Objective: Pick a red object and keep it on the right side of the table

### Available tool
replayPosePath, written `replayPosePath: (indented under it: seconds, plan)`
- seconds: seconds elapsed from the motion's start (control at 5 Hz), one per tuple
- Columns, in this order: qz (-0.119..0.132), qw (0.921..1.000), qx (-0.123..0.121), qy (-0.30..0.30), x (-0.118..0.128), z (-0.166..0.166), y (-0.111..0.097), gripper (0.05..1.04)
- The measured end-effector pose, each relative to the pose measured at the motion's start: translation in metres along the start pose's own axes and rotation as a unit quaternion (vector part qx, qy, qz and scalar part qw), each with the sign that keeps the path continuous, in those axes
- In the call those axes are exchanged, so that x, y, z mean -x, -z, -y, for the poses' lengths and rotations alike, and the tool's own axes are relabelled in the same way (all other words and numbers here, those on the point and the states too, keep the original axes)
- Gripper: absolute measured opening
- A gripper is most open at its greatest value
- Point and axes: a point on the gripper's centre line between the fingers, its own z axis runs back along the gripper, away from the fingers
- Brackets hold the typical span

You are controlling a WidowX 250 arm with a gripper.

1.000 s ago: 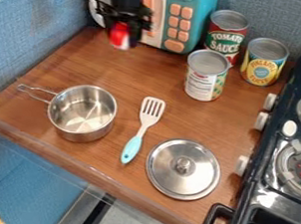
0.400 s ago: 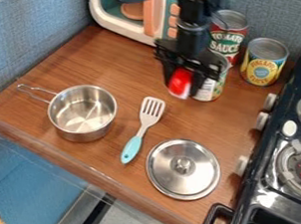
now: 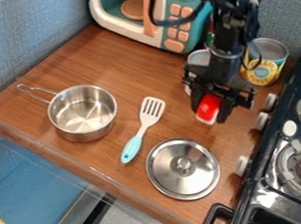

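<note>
The black gripper point(image 3: 209, 113) hangs over the right part of the wooden table point(image 3: 127, 71), in front of the cans and above and behind the round lid. It is shut on a red object point(image 3: 208, 107) with a whitish lower end, which sits between the two fingers. Whether the object's lower end touches the table I cannot tell.
A steel pot point(image 3: 82, 113), a spatula point(image 3: 141, 128) and a metal lid point(image 3: 183, 169) lie on the table. A silver-topped can point(image 3: 198, 58) is partly behind the arm, a yellow-labelled can point(image 3: 264, 62) to its right. The toy microwave point(image 3: 175, 24) stands behind; the stove point(image 3: 289, 162) borders the right.
From the back left, the gripper has moved right and toward the table's front with the red object held in it. The pot, spatula and lid have stayed where they were.
</note>
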Motion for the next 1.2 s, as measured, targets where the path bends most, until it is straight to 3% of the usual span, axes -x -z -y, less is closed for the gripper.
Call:
replayPosePath:
  seconds: [0.2,0.4,0.6,0.8,1.0,1.2]
  plan:
    - [-0.022,0.9997,0.001,-0.010,-0.001,0.002,0.023,0.582]
    - [-0.018,0.9997,0.008,-0.016,-0.006,0.005,0.029,0.582]
    - [-0.016,0.9996,0.014,-0.017,-0.001,0.006,0.029,0.668]
    - [-0.012,0.9999,0.006,0.001,0.012,0.016,0.024,0.948]
    - [-0.006,0.9999,0.010,0.006,0.012,0.021,0.007,1.005]
    - [0.016,0.9997,0.012,0.013,0.009,0.021,-0.018,1.000]
